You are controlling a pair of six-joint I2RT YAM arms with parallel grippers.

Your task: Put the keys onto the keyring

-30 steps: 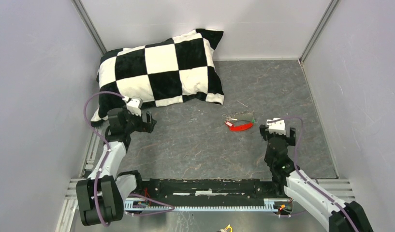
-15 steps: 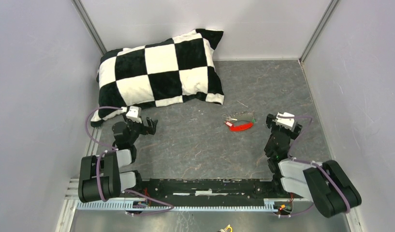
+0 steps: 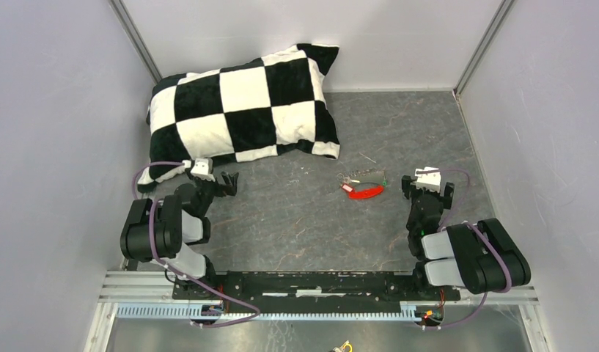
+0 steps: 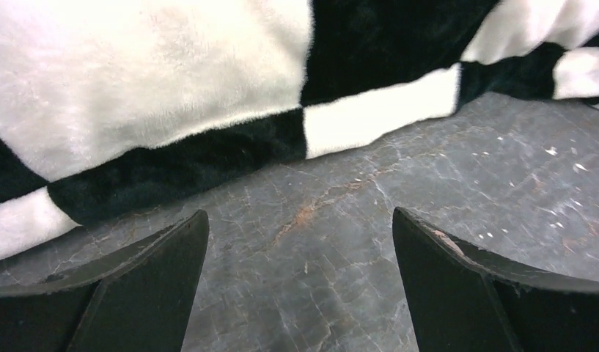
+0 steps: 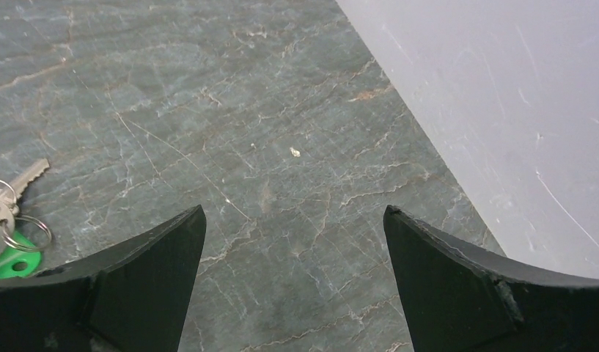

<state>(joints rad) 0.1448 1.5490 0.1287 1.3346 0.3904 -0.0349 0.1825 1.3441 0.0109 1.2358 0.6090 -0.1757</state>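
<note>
The keyring's curved red fob (image 3: 364, 193) lies on the grey floor at centre right, its thin silvery chain (image 3: 353, 177) just behind it. A small red-headed key (image 3: 347, 188) lies at the fob's left end. The green-headed key (image 3: 384, 182) lies at its right end; its green head (image 5: 12, 263), a small ring and a silver blade (image 5: 28, 176) show at the left edge of the right wrist view. My right gripper (image 3: 427, 187) (image 5: 294, 214) is open and empty, right of the keys. My left gripper (image 3: 229, 181) (image 4: 300, 220) is open and empty, far left, near the pillow.
A black-and-white checked pillow (image 3: 241, 110) (image 4: 171, 95) fills the back left, its front edge just beyond my left fingers. Grey walls close in the left, back and right (image 5: 516, 110). A thin metal pin (image 3: 367, 157) lies behind the keys.
Both arms have moved slightly forward from their bases, the upper links now bunched near the front rail. Both grippers stay open. The keys and fob have not moved.
</note>
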